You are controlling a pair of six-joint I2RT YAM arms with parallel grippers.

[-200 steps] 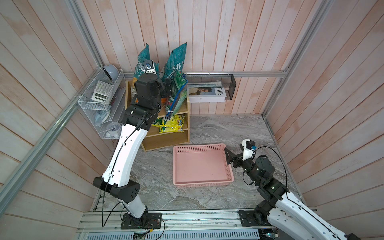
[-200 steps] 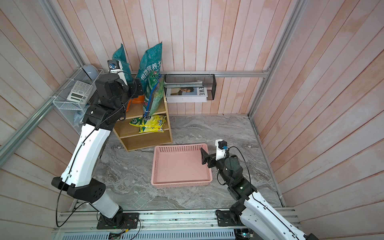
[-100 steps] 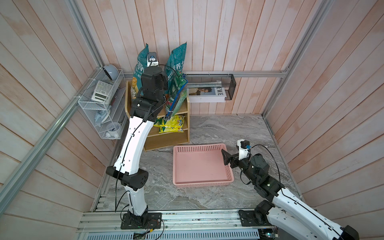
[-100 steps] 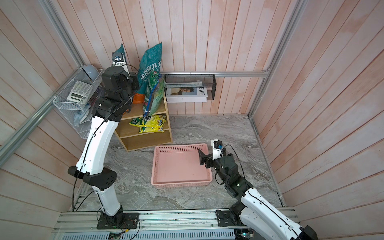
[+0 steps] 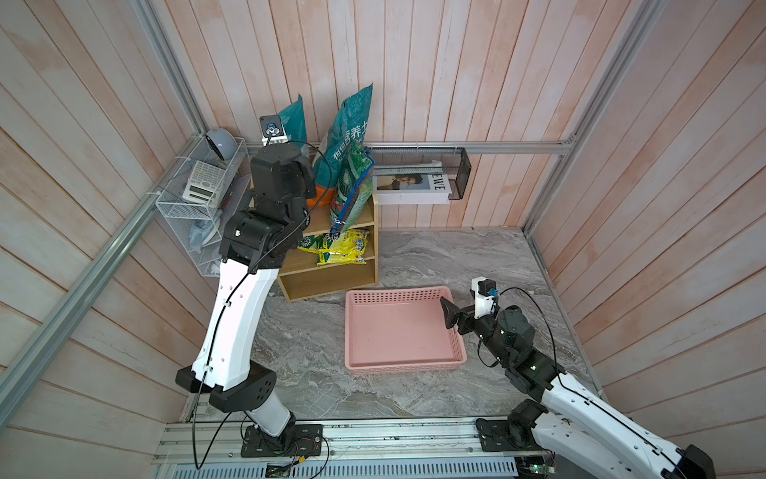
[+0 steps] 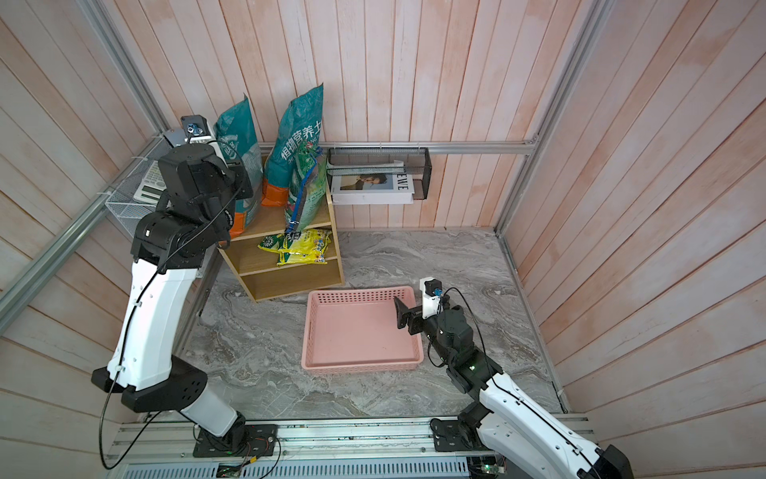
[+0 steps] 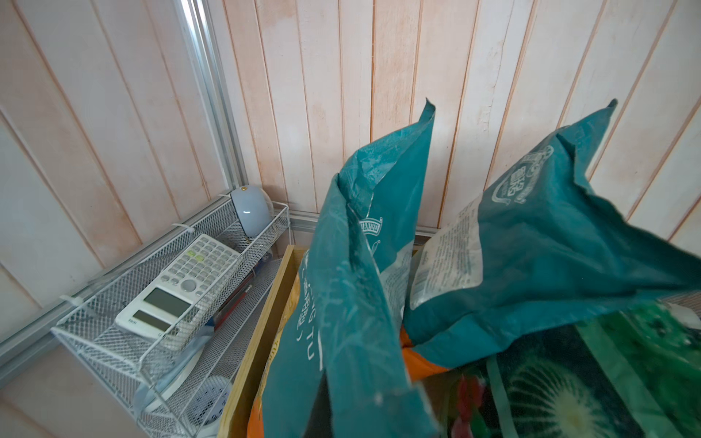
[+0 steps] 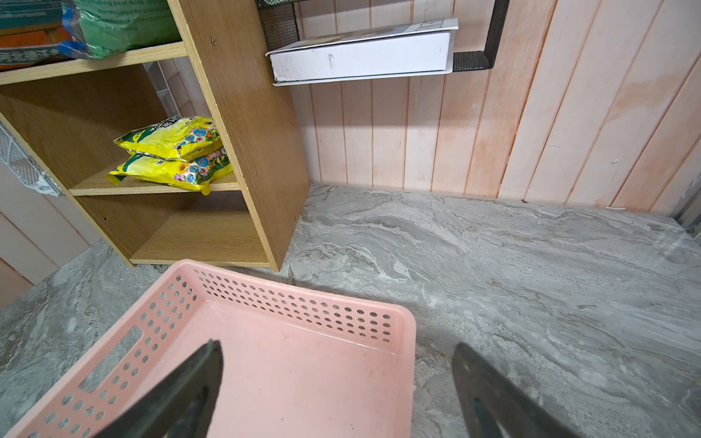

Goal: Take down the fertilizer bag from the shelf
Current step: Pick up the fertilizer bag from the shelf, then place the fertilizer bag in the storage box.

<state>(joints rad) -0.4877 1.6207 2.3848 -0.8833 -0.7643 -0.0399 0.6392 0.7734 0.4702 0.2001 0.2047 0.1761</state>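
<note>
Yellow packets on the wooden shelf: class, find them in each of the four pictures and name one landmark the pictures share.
A top view: yellow packets on the middle tier, left of centre.
A top view: same tier, left of centre.
Left wrist: not in it.
Right wrist: middle tier, stacked two high, beyond the pink basket.
Shared landmark: the wooden shelf, in all four.

Teal fertilizer bag (image 7: 352,322), tan wood-grain shelf (image 8: 246,132), pink perforated basket (image 8: 303,307), grey marbled floor (image 8: 531,265), yellow packets (image 8: 170,140)

Walls (image 5: 456,62): were pale pinkish wooden planks, framed by aluminium rails (image 5: 518,145).
Floor (image 5: 435,257): was grey, marble-veined.
Light: was soft, even.
</note>
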